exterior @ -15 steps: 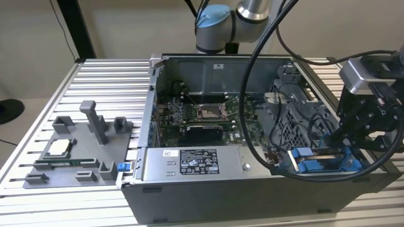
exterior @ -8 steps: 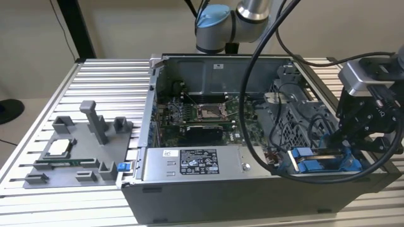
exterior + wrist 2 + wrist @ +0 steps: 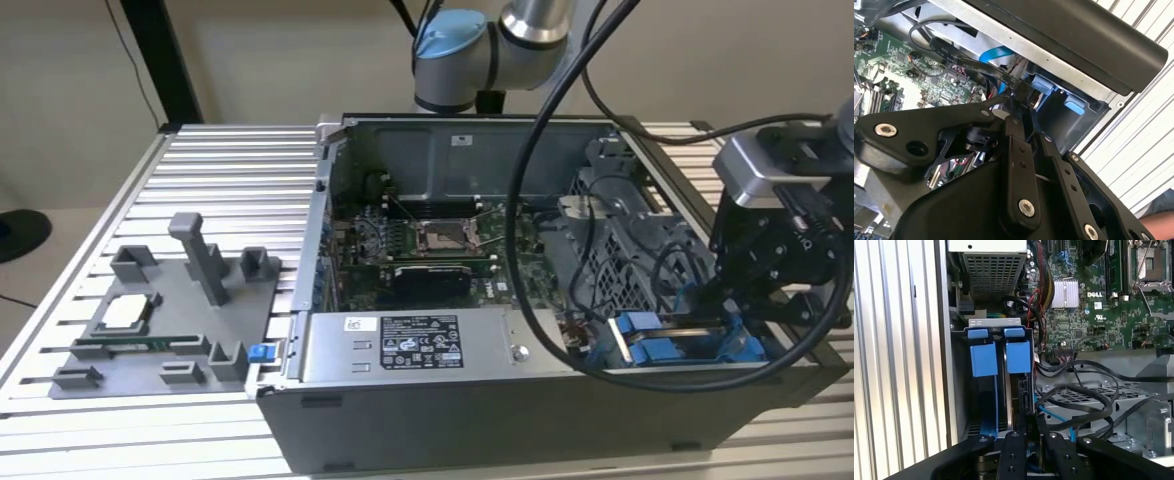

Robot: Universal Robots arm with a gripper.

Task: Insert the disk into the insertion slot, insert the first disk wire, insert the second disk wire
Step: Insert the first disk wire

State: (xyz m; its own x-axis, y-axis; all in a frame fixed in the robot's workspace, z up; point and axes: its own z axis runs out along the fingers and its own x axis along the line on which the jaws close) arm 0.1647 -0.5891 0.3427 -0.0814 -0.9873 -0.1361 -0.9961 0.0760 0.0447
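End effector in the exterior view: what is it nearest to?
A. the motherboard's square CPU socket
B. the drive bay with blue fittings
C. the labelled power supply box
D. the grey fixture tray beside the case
B: the end effector hangs right above the insertion slot, the bay with blue fittings at the exterior view's right end of the open case.

Soft even light, with shadow inside the computer case (image 3: 507, 425).
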